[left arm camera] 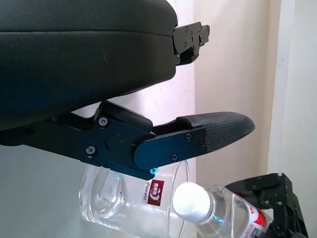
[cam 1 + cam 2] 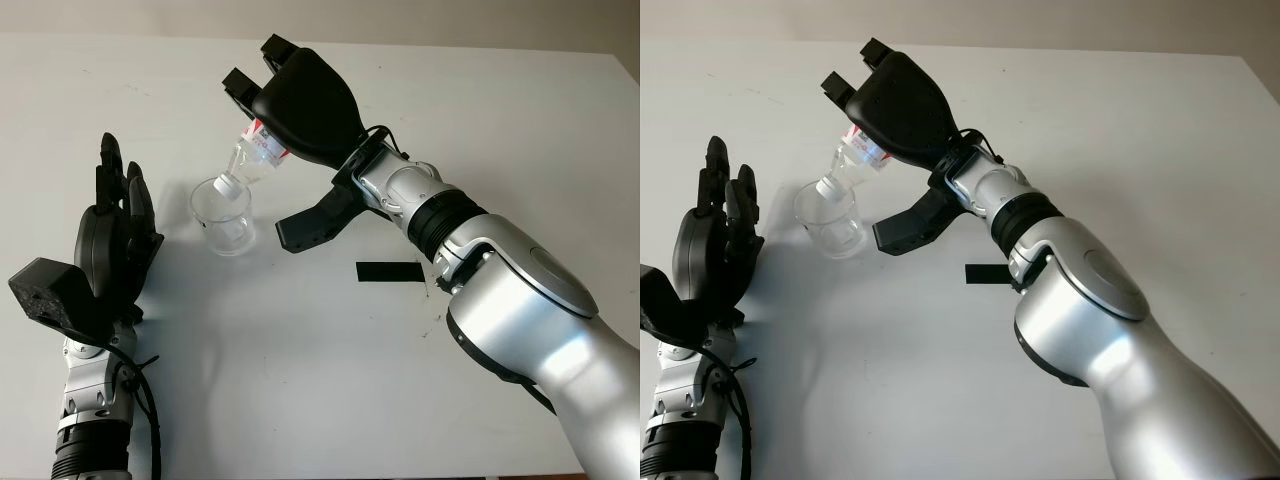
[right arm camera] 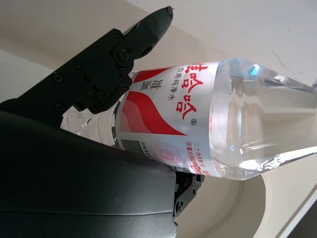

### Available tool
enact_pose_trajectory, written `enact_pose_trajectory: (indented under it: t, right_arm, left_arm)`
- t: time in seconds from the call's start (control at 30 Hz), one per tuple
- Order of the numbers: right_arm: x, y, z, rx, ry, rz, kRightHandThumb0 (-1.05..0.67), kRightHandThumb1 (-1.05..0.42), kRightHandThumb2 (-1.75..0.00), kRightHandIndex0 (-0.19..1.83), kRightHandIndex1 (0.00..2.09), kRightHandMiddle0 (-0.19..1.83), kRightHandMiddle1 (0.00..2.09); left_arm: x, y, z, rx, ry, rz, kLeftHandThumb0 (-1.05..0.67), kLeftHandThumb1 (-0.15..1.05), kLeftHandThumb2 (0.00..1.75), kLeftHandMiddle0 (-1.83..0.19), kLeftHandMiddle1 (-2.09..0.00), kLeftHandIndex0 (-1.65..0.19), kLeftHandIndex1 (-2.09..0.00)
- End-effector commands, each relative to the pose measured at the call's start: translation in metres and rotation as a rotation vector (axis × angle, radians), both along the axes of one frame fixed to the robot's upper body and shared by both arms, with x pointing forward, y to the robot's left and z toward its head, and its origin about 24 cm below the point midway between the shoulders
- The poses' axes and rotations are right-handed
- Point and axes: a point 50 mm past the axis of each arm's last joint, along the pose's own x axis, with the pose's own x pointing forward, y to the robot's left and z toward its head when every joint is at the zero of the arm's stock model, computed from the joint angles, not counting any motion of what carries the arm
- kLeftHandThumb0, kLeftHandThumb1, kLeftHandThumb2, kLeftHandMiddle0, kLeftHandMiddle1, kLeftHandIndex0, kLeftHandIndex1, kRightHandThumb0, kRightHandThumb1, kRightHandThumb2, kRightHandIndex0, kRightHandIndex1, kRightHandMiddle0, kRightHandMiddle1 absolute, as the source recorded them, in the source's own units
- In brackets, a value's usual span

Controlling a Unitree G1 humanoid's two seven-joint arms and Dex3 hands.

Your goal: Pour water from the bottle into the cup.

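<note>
Right wrist view, fingers: black fingers [image 3: 124, 54] of the right hand [image 2: 295, 100] are curled around the bottle [image 3: 208, 124], gripping its labelled middle.
Left hand: left hand [image 2: 110, 245] stands on the near left of the table, just beside the cup, holding nothing, open.
Bottle position: held above the table, tilted steeply with its neck downward, its mouth end at the cup's rim.
Bottle look: clear plastic, red-and-white label with printed characters; in the left wrist view a white cap [image 1: 192, 202] sits on the neck.
Bottle contents: no water seen through the plastic in the right wrist view.
Cup: cup [image 2: 222, 215] of clear glass stands upright on the table, between the left hand and the right hand's wrist camera.
Cup contents: cannot tell whether any water is inside.
Surface: white table [image 2: 300, 380], with a small black rectangular mark [image 2: 388, 272] near the right forearm.
Room: pale wall beyond the table's far edge.
</note>
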Motion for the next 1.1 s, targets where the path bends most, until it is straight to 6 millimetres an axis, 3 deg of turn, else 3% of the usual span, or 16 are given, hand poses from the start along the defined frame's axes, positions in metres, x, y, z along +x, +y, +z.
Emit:
enact_pose_trajectory:
  t: [0.0,0.1,0.27,0.4,0.63,0.77,0.93,1.07]
  right_arm:
    - [0.001,-0.001,0.012,0.067,0.006,0.006,-0.37,-1.01,-0.05,1.11,2.09,0.48,2.09]
    - [0.005,-0.002,0.013,0.285,0.244,0.007,-0.27,-1.03,-0.07,1.07,2.09,0.33,2.09]
    - [0.013,-0.014,0.016,0.617,0.583,0.019,-0.16,-1.05,-0.18,1.05,2.09,0.30,2.09]
    - [0.018,-0.030,0.013,0.867,0.786,0.067,-0.13,-1.03,-0.13,1.15,2.09,0.92,2.09]
    - [0.022,-0.058,0.001,1.139,1.070,0.182,-0.16,-1.04,-0.18,1.20,2.09,1.27,2.09]
    - [0.022,-0.075,-0.014,1.300,1.274,0.295,-0.15,-1.05,-0.24,1.23,2.09,1.30,2.09]
    - [0.013,-0.089,-0.029,1.376,1.439,0.405,-0.13,-1.05,-0.33,1.31,2.09,1.34,2.09]
    - [0.001,-0.095,-0.041,1.387,1.516,0.450,-0.16,-1.05,-0.34,1.38,2.09,1.14,2.09]
  left_arm:
    - [-0.001,0.002,0.001,0.010,-0.009,0.006,-0.82,1.05,0.63,0.15,-0.05,0.19,-0.05]
    - [-0.001,0.002,0.002,0.007,-0.011,0.005,-0.81,1.05,0.64,0.15,-0.05,0.19,-0.05]
    - [-0.002,0.002,0.002,0.002,-0.013,0.004,-0.81,1.05,0.63,0.15,-0.05,0.19,-0.05]
    - [-0.003,0.003,0.002,0.007,-0.012,0.005,-0.81,1.05,0.63,0.15,-0.05,0.19,-0.05]
    - [-0.005,0.005,0.001,0.015,-0.005,0.000,-0.80,1.05,0.64,0.15,-0.05,0.19,-0.05]
    - [-0.005,0.006,0.001,0.012,-0.011,0.001,-0.80,1.05,0.64,0.15,-0.05,0.19,-0.04]
    - [-0.004,0.006,0.000,0.007,-0.011,-0.005,-0.80,1.05,0.63,0.15,-0.06,0.18,-0.05]
    - [-0.005,0.007,-0.001,0.006,-0.011,-0.009,-0.80,1.05,0.64,0.16,-0.05,0.19,-0.03]
